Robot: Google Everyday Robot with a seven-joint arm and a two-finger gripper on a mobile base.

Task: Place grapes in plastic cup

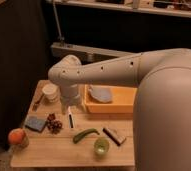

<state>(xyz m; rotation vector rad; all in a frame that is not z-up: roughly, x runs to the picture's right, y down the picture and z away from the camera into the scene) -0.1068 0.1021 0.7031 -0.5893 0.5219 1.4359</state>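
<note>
The grapes (pixel 53 124), a small dark red-purple bunch, lie on the wooden table (pixel 49 152) at its left, next to a blue sponge. The plastic cup (pixel 101 146), light green and upright, stands near the table's front edge, to the right of the grapes. My gripper (pixel 70 118) points down from the white arm, just right of the grapes and well above the table. It holds nothing that I can see. The cup is well apart from the gripper, to its front right.
A white cup (pixel 50 91) stands at the back left. A yellow-orange bin (pixel 120 107) holds a pale cloth-like thing at the back right. An orange fruit (pixel 17 136), a blue sponge (pixel 35 123), a green pepper (pixel 85 134) and a dark bar (pixel 114 135) lie on the table.
</note>
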